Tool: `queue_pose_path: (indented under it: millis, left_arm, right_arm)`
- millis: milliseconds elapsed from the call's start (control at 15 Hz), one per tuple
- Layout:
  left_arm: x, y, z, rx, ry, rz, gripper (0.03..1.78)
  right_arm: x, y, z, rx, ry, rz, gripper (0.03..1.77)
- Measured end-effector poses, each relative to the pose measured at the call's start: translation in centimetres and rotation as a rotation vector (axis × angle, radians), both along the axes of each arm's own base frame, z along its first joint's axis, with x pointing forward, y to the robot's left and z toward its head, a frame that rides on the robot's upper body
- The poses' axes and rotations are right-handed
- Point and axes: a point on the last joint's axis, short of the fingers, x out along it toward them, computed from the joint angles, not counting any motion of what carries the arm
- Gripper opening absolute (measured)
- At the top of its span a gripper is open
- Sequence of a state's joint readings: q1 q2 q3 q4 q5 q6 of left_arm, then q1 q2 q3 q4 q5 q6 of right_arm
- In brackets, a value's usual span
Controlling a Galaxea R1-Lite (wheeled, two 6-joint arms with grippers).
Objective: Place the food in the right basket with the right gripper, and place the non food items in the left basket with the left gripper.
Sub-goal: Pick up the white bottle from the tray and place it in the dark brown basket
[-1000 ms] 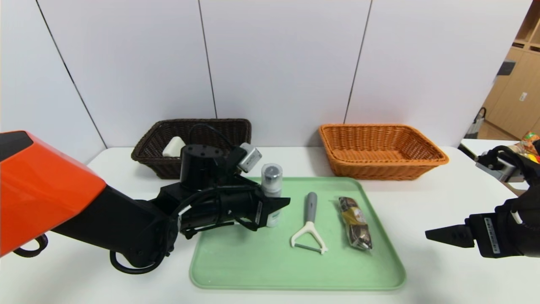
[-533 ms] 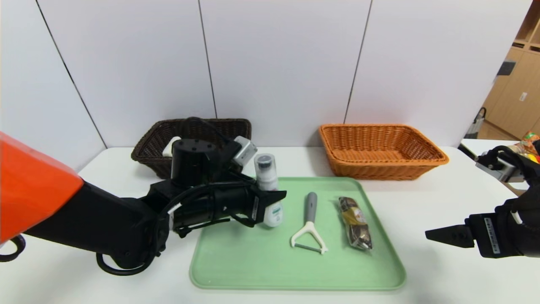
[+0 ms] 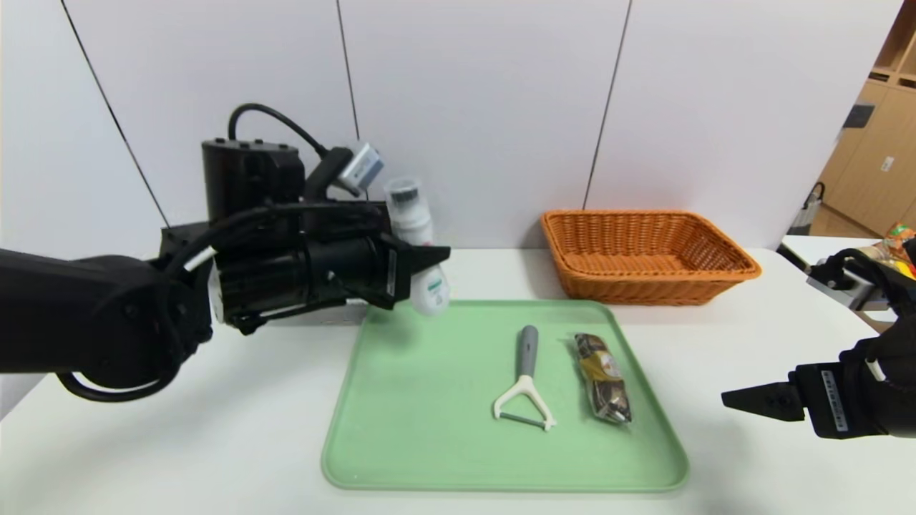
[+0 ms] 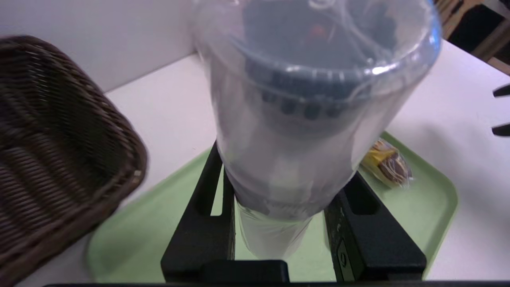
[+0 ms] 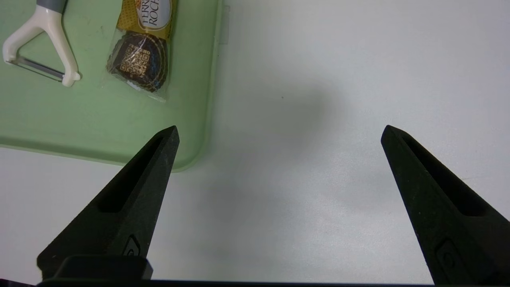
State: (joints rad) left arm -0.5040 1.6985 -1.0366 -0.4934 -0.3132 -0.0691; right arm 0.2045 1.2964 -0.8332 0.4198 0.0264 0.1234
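Note:
My left gripper (image 3: 431,266) is shut on a white bottle with a clear cap (image 3: 418,239), holding it tilted in the air above the far left corner of the green tray (image 3: 429,436). In the left wrist view the bottle (image 4: 303,119) fills the space between the black fingers, and the dark left basket (image 4: 59,159) lies close beside it. My arm hides that basket in the head view. A grey-handled white peeler (image 3: 524,379) and a gold chocolate packet (image 3: 603,377) lie on the tray. The orange right basket (image 3: 715,275) stands empty. My right gripper (image 3: 751,397) is open over the table, right of the tray.
The right wrist view has the tray corner (image 5: 191,155), the peeler (image 5: 44,44) and the packet (image 5: 141,44) ahead of the open gripper (image 5: 279,133). A white wall runs behind the table. A second table with items sits at far right (image 3: 851,250).
My left arm has lifted the bottle off the tray and carried it up and back to the left, and it now covers the dark basket. The right arm has not moved.

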Motion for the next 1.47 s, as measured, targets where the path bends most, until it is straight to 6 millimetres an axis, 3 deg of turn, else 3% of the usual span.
queue_pose_path:
  millis: [200,333,600,1467]
  left_arm:
    - [2.3,2.9,2.7,0.027,-0.074,0.102,0.63]
    - [3.9,4.4,3.0,0.065,-0.111,0.154,0.63]
    - [6.8,6.4,1.6,0.150,-0.132,0.217,0.63]
    - [14.2,8.4,-3.0,0.191,-0.084,0.297,0.63]
  right_arm:
    - [0.0,0.0,0.0,-0.001,-0.001,0.005,1.75]
    - [0.0,0.1,0.1,0.000,-0.003,0.008,1.75]
    - [0.0,0.1,0.1,0.000,-0.004,0.010,1.75]
    - [-0.4,0.1,-0.5,-0.005,0.016,0.010,1.75]
